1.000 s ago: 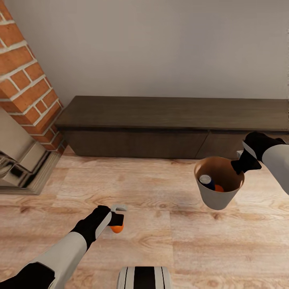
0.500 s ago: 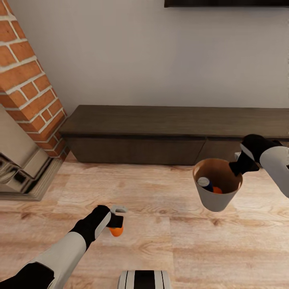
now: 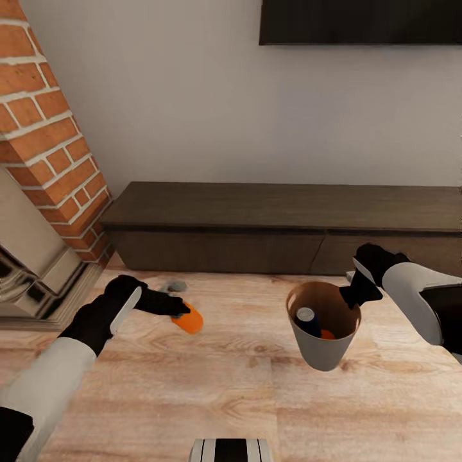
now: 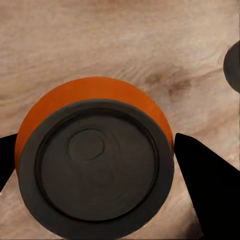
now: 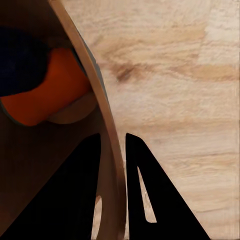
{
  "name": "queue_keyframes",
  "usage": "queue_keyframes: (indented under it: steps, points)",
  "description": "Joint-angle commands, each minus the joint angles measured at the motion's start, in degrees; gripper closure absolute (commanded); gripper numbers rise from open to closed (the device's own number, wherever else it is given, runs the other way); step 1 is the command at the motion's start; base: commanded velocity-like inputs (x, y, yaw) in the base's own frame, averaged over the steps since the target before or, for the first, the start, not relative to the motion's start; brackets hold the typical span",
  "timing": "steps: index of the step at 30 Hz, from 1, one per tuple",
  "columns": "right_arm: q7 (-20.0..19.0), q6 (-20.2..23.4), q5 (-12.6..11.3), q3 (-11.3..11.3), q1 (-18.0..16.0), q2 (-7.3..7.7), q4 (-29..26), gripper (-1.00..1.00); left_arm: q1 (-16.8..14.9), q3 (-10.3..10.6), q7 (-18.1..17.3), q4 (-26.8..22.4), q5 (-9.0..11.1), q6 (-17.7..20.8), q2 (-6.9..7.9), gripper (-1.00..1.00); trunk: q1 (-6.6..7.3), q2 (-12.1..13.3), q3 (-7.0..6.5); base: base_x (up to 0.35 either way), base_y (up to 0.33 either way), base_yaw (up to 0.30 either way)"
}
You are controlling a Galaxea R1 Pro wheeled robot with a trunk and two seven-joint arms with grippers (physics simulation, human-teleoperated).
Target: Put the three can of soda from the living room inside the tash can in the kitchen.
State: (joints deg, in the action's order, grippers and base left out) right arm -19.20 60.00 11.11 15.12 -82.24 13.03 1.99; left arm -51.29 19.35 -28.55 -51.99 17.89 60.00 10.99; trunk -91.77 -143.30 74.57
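Note:
My left gripper is shut on an orange can of soda, held tilted above the wood floor; in the left wrist view the can shows its dark end between the two black fingers. To its right hangs the grey trash can, wood-brown inside, with my right gripper shut on its rim. Inside lie a dark blue can and an orange can. The right wrist view shows the fingers pinching the rim, with the orange can and the blue can inside.
A long dark low cabinet runs along the wall ahead, under a black TV. The brick fireplace stands at the left with its metal surround. Wood floor lies below both arms.
The view has tilted up, showing more of the TV. My left arm lifted the orange can up and forward. My right arm brought the trash can inward, toward the left.

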Motion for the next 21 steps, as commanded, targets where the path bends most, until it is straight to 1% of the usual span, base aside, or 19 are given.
queue_keyframes:
  steps: [1,2,3,4,5,6,7,8,9,11,12,14,15,18,20,21]
  points:
    - [-0.1,0.0,0.7,0.8,0.4,-0.02,-0.1,1.00,-1.9,0.0,-4.8,-1.5,-0.4,0.0,1.94,1.00,0.02,0.0,-0.22,0.000,0.000,0.000]
    - [-0.1,0.0,0.7,0.8,0.6,-0.02,-0.1,1.00,-3.0,0.1,-7.1,-1.9,-0.4,0.0,2.90,1.00,0.04,0.0,-0.44,0.000,0.000,0.000]
    - [-0.1,0.0,0.7,0.8,0.9,-0.02,-0.2,1.00,-5.3,0.1,-11.5,-2.4,-0.5,0.0,4.78,1.00,0.07,0.0,-0.67,0.000,0.000,0.000]
    - [-0.2,0.0,0.7,0.8,1.2,-0.02,-0.2,1.00,-7.5,0.1,-15.2,-2.9,-0.6,0.0,6.35,1.00,0.09,0.1,-0.89,0.000,0.000,0.000]
    - [-0.2,0.0,0.7,0.8,1.3,-0.02,-0.3,1.00,-8.5,0.1,-16.8,-3.2,-0.6,0.0,6.98,1.00,0.31,0.5,-1.07,0.000,0.000,0.000]
    - [-0.2,0.0,0.7,0.8,1.5,-0.02,-0.3,1.00,-10.5,0.1,-19.7,-3.6,-0.6,0.0,7.96,1.00,0.53,0.9,-1.25,0.000,0.000,0.000]
    - [-0.2,0.0,0.7,0.8,1.5,-0.02,-0.3,1.00,-11.4,0.1,-21.0,-3.7,-0.6,0.0,8.41,1.00,0.75,1.3,-1.43,0.000,0.000,0.000]
    - [-0.2,0.0,0.7,0.8,1.8,-0.10,-0.3,1.00,-14.1,0.2,-25.4,-4.0,-0.7,0.0,9.72,1.00,0.97,1.7,-1.60,0.000,0.000,0.000]
    - [-0.2,0.0,0.7,0.8,1.9,-0.20,-0.3,1.00,-14.8,0.2,-27.1,-4.1,-0.7,0.0,10.13,1.00,1.19,2.1,-1.78,0.000,0.000,0.000]
    - [-0.2,0.0,0.7,0.8,2.3,-1.20,-0.3,1.00,-17.4,0.4,-35.1,-4.9,-0.7,0.0,11.47,1.00,1.63,2.9,-2.14,0.000,0.000,0.000]
    - [-0.2,0.0,0.7,0.8,2.4,-1.41,-0.3,1.00,-18.0,0.4,-37.1,-5.3,-0.7,0.0,11.81,1.00,1.85,3.3,-2.32,0.000,0.000,0.000]
    - [-0.3,0.0,0.7,0.8,2.9,-2.14,-0.4,1.00,-20.2,0.7,-44.7,-7.7,-0.7,0.0,12.88,1.00,2.29,4.1,-2.68,0.000,0.000,0.000]
    - [-0.3,0.0,0.7,0.8,3.0,-2.24,-0.5,1.00,-20.5,1.0,-45.5,-8.3,-0.7,0.0,12.97,1.00,2.51,4.5,-2.86,0.000,0.000,0.000]
    - [-0.3,0.0,0.6,0.7,3.3,-3.00,-0.5,1.00,-21.2,3.5,-49.0,-11.1,-0.7,0.0,13.18,1.00,3.17,5.7,-3.40,0.000,0.000,0.000]
    - [-0.3,0.0,0.6,0.7,3.3,-3.35,-0.5,1.00,-21.6,4.2,-50.2,-11.7,-0.7,0.0,13.10,1.00,3.61,6.5,-3.76,0.000,0.000,0.000]
    - [-0.3,0.0,0.6,0.7,3.4,-3.77,-0.5,1.00,-22.0,4.6,-51.1,-12.2,-0.7,0.0,13.00,1.00,3.83,6.9,-3.94,0.000,0.000,0.000]
